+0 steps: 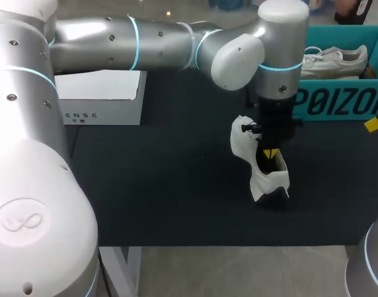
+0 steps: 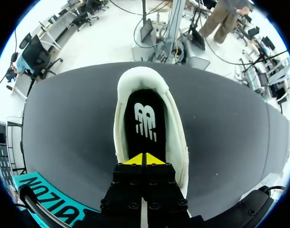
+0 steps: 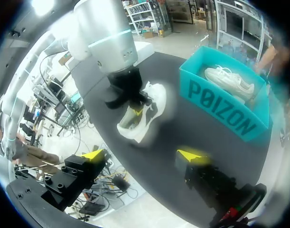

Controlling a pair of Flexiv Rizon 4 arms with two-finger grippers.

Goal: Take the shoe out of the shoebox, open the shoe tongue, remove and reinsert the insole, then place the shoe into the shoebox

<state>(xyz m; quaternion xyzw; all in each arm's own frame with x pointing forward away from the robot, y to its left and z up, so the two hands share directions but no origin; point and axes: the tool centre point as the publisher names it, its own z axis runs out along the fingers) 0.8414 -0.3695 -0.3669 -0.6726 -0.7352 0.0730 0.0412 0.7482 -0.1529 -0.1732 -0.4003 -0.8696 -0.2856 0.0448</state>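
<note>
Two boxes on the dark table (image 1: 164,185). At the far right, an open teal shoebox (image 1: 337,102) with large dark block lettering along its near wall. Inside it, a single boxed shoe (image 1: 334,60), white and laced, lying lengthwise. At the far left, a white box (image 1: 102,99) with small grey print on its front face, contents not visible. Two white shoes in all: the boxed shoe, and a loose shoe (image 1: 263,184) out on the table, in front of the teal shoebox and clear of its wall, opening turned upward. Down in that opening, one black insole (image 2: 145,118), bearing a white emblem and ringed by the pale padded collar. Left arm (image 1: 158,40) stretched in from the left and past the middle. Left gripper (image 2: 144,160) dipped into the loose shoe just above the insole, at the end away from the rounded heel. Its yellow fingertips (image 2: 156,160) clenched together with only a thin seam between them, and nothing seen pinched there. Right gripper (image 3: 142,155) off by the table's right edge, well apart from both shoes, released, its two yellow fingertips (image 3: 92,154) spread wide around bare air. From that wrist, both shoes in sight at once: the loose shoe under the left gripper, the boxed shoe in the teal shoebox beyond.
</note>
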